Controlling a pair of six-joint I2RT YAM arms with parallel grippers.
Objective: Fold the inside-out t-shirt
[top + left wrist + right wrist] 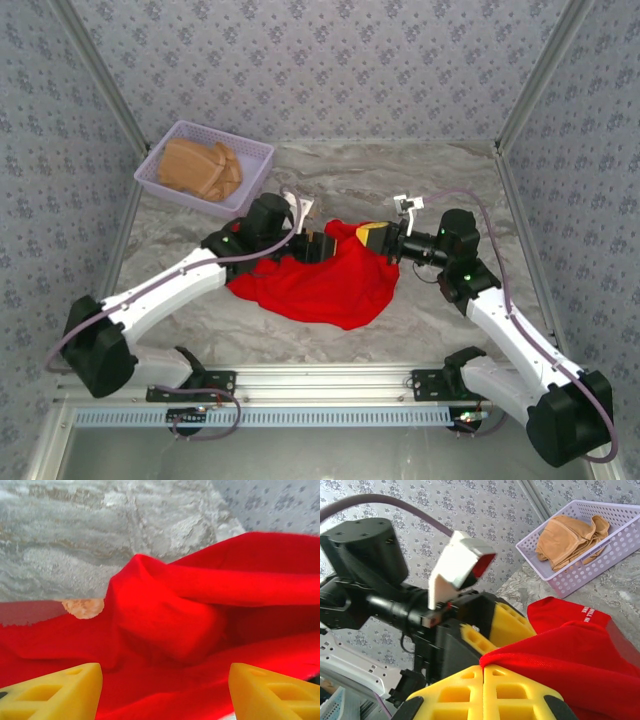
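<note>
Now, mid-frame: right gripper [483, 672] pinches inside-out t-shirt [320, 285] edge, keeping it lifted; left gripper [165, 690] spread, likely for a fresh grasp.

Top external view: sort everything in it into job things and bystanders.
Job:
- inside-out t-shirt, red, bunched mid-table
- right pincer, shut on its edge
- left pincer, open, facing the cloth

Lying about:
- lavender basket, far left
- tan folded garment inside it

Grey floral-patterned walls [320, 60] on three sides, grey marbled surface [420, 180], aluminium corner posts [540, 70], soft even light.
</note>
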